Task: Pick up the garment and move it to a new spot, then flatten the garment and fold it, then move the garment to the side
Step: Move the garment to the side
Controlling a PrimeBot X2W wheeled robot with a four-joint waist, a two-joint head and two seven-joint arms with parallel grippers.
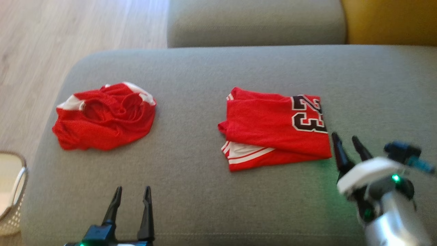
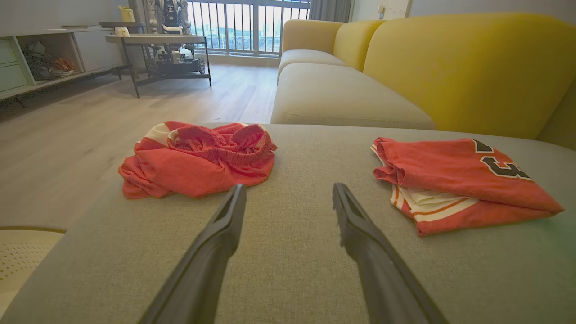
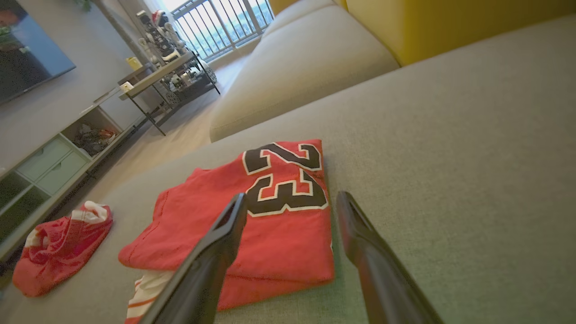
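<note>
Evidently the right gripper [image 1: 344,136], open and empty, sits just off the folded jersey's [image 1: 273,126] front right corner, nearer than the open, empty left gripper [image 1: 133,188].

Item 1: no. "23" [image 3: 283,184], on jersey [image 1: 266,126]. Qty one. Blk block digits w/ white outline, on red cloth, at one end of the folded top layer, reaching the jersey's edge. I read it plainest in my rt wrist view, digits on their side, 2 beyond 3. In my head view, same no. sits at the jersey's rt end, also sideways. In my lt wrist view I get only bits of blk digits; can't read them there.
</note>
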